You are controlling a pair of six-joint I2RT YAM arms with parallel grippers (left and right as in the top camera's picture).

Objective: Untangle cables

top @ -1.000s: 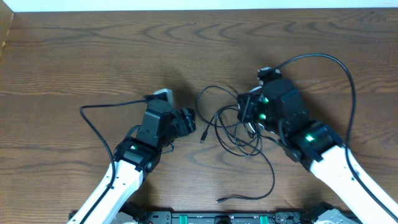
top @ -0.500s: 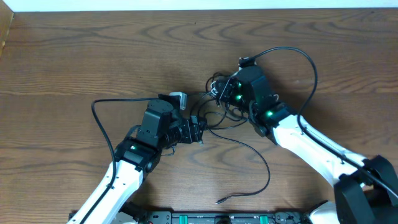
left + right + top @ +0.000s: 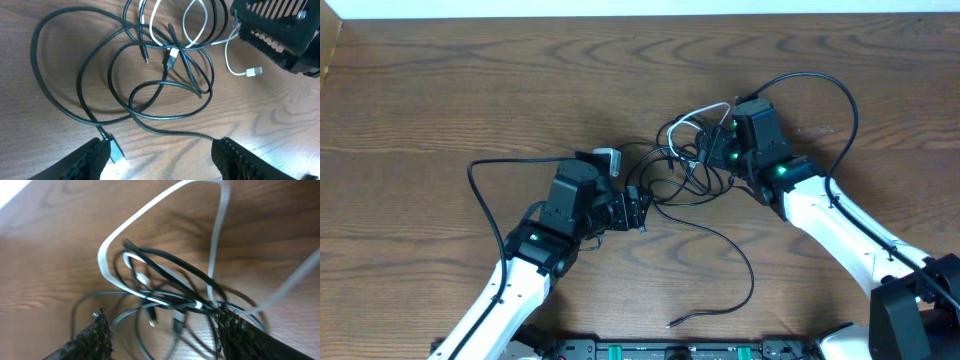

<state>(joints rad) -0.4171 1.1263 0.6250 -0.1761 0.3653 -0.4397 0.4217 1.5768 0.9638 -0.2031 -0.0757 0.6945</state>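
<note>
Right end effector (image 3: 162, 327) shifted right, now parted over cables (image 3: 170, 57); left end effector (image 3: 160, 150) likewise apart, seemingly empty.

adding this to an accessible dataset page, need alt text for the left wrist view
A loose tangle of thin black cables and one white cable lies on a wooden table. The open left gripper frames the bottom edge, a black plug beside one finger.

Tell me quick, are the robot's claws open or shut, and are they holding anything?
Left claw: open, holding nothing.
Right claw: open, with the cables lying below it, not pinched.
</note>
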